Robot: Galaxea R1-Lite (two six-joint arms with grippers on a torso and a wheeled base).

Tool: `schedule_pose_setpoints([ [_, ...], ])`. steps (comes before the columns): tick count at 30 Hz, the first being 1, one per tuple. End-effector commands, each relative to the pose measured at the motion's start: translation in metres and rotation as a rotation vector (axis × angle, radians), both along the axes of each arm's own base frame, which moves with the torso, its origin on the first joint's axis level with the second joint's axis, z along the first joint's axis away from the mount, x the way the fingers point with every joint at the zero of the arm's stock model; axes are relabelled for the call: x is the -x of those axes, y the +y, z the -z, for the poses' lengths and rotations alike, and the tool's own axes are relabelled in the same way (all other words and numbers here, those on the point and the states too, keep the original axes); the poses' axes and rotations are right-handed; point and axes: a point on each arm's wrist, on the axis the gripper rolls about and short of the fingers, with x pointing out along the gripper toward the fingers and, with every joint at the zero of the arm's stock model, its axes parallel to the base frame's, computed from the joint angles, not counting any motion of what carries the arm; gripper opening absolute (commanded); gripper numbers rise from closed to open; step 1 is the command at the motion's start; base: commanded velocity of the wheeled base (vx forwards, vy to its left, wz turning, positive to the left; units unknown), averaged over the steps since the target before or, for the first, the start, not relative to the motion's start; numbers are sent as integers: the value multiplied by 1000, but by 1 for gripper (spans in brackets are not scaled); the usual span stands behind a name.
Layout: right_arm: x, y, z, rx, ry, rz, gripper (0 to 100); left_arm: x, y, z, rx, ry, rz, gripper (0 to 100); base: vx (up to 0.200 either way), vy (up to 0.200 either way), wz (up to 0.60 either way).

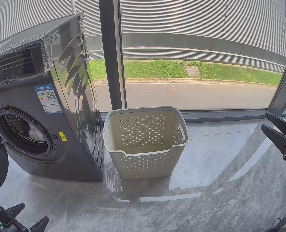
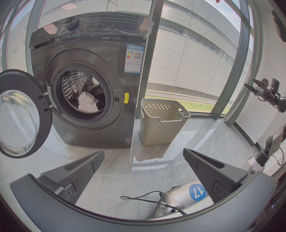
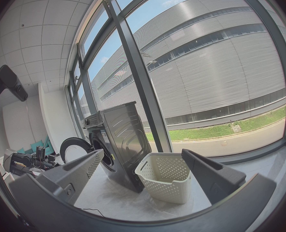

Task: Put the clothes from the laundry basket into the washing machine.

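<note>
The cream laundry basket [image 1: 145, 142] stands on the floor beside the washing machine [image 1: 43, 97], and I see nothing inside it. The machine's round door [image 2: 15, 113] hangs open, and white clothes [image 2: 86, 102] lie in the drum [image 1: 35, 134]. My left gripper [image 1: 26, 215] is low at the near left, open and holding nothing, well short of the machine [image 2: 91, 81]. My right gripper [image 1: 273, 126] hangs open at the far right, raised above the floor, apart from the basket [image 3: 165, 176]. Its fingers [image 3: 210, 171] hold nothing.
A tall window with a dark frame post [image 1: 110, 45] runs behind the basket and machine. The marble floor [image 1: 233, 178] is bare to the right of the basket. A black cable [image 2: 143, 198] trails on the floor near the left arm.
</note>
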Motion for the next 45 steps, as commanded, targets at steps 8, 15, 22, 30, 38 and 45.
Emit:
schedule_pose_setpoints([
  [8, -3, 1, -1, 0, 4, -1, 100, 1, 0, -2, 3, -19, 0, 100, 200, 0, 0],
  [15, -4, 1, -1, 0, 8, -1, 100, 1, 0, -2, 4, -20, 4, 100, 200, 0, 0],
  [22, -4, 1, -1, 0, 7, -1, 100, 1, 0, -2, 5, -19, 2, 100, 0, 0, 0],
  [30, -5, 1, -2, 0, 4, -1, 100, 1, -1, -2, 15, -20, 27, 100, 0, 0, 0],
  [38, -9, 1, -5, -2, 3, -1, 100, 2, -1, -2, 27, -22, 70, 100, 0, 0, 0],
  [45, -13, 2, -9, -6, -2, -2, 100, 3, -1, -3, 93, -18, 76, 100, -171, 0, 0],
])
